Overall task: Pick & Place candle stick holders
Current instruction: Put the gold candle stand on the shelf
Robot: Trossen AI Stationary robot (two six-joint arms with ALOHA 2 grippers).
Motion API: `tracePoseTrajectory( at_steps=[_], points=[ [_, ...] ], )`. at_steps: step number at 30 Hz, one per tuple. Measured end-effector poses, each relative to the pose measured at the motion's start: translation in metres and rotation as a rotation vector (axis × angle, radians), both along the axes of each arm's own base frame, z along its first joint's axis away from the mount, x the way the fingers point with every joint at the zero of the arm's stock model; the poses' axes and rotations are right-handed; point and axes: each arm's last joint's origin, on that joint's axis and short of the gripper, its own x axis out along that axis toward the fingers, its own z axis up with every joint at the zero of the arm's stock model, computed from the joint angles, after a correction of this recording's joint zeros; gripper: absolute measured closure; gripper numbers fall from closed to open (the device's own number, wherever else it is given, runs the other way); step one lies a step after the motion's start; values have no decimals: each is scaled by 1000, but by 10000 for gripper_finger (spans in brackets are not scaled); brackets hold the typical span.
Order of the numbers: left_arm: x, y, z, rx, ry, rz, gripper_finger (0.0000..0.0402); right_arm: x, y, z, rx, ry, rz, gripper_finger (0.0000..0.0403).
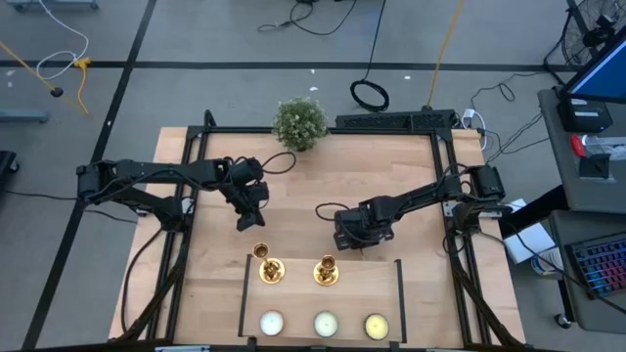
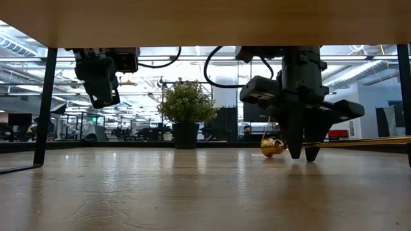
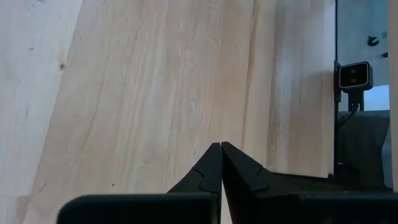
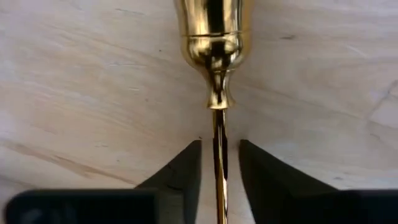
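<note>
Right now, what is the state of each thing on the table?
First candle stick holder: upright.
Second candle stick holder: upright.
Third candle stick holder: lying on its side.
Right gripper: jaws open around its stem.
Left gripper: jaws shut, empty.

The candle stick holders point(image 1: 269, 266) gleam shiny gold, and the table point(image 1: 303, 186) is pale wood with streaky grain. Three candles point(image 1: 324, 324) look white to pale yellow-green, perhaps. The plant point(image 1: 299, 122) is green; both arms are black.
</note>
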Motion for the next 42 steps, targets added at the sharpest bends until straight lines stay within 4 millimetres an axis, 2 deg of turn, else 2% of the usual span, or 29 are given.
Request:
tracePoseTrajectory(
  at_steps=[9, 22, 28, 42],
  points=[
    [-1, 0, 0, -9, 5, -3, 395, 2, 0, 0, -6, -30, 24, 390],
    [0, 0, 0, -9, 4, -3, 389, 2, -1, 1, -36, -35, 22, 393],
    [0, 0, 0, -9, 2, -5, 398, 4, -9, 2, -73, -54, 8, 392],
    [-1, -1, 0, -16, 6, -9, 389, 1, -51, 39, -252, -207, -61, 392]
  ],
)
